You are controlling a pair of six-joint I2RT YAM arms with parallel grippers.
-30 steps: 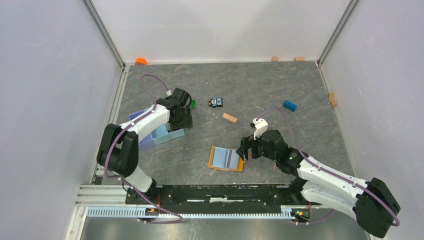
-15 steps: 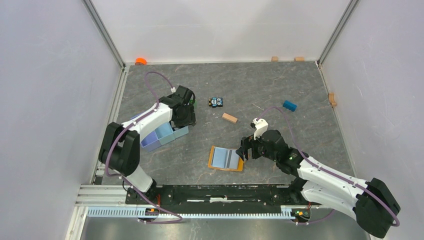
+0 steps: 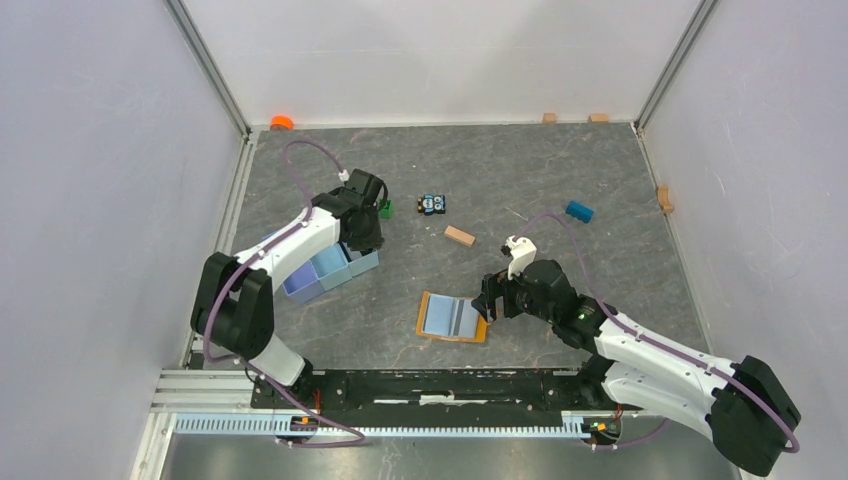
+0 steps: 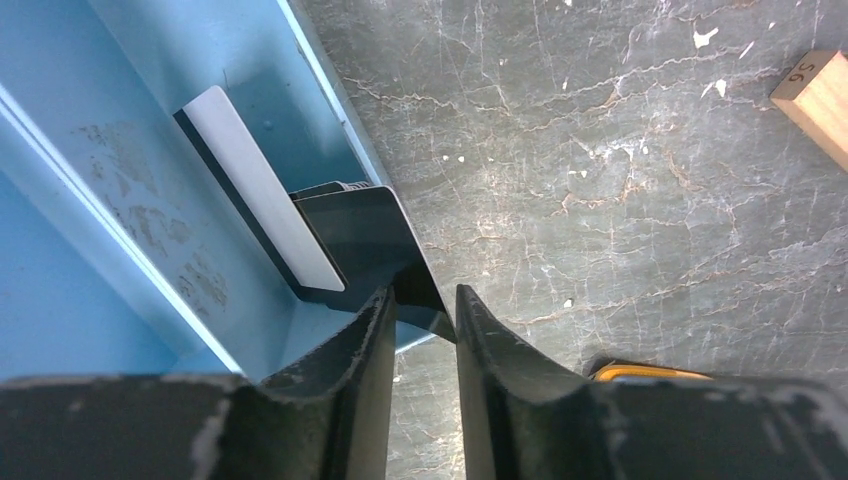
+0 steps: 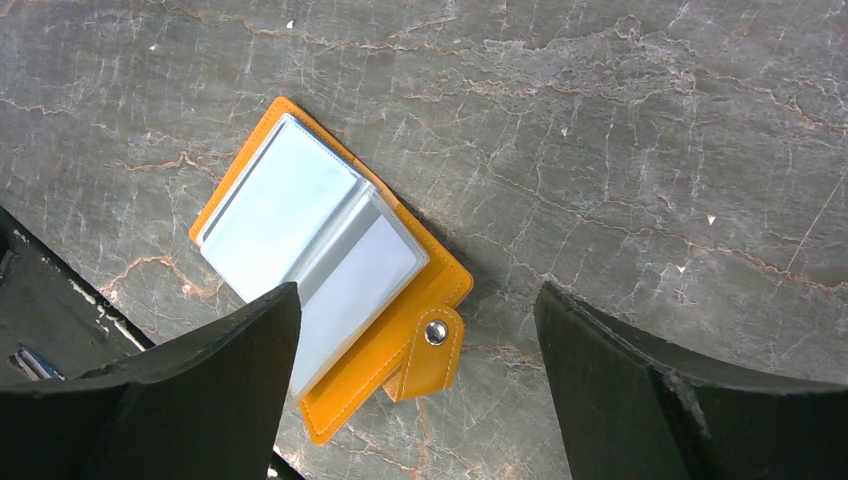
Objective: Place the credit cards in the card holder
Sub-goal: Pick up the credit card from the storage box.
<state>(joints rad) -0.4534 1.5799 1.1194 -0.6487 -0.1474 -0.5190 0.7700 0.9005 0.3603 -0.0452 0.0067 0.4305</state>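
Observation:
The card holder (image 3: 452, 318) lies open on the grey floor, orange with pale pockets (image 5: 330, 260). My right gripper (image 3: 487, 300) hovers over its right end, open (image 5: 415, 300), with the snap tab between the wide fingers. A dark credit card (image 4: 365, 225) leans over the near wall of the light blue tray (image 4: 120, 250), with a pale credit card (image 4: 260, 190) beside it inside. My left gripper (image 3: 365, 235) stands at that tray corner. Its jaws (image 4: 425, 300) are narrowed around the dark card's lower corner, a gap still showing between them.
The tray (image 3: 320, 270) sits left of centre. Around it lie a green block (image 3: 385, 208), a small owl figure, a wooden block (image 3: 460, 236) (image 4: 815, 100) and a blue block (image 3: 579, 211). An orange piece (image 3: 282, 122) and small wooden blocks (image 3: 665, 198) rest along the walls.
My left gripper's jaws have narrowed around the dark card, and the left arm and tray shifted slightly. The right arm and the card holder have not moved.

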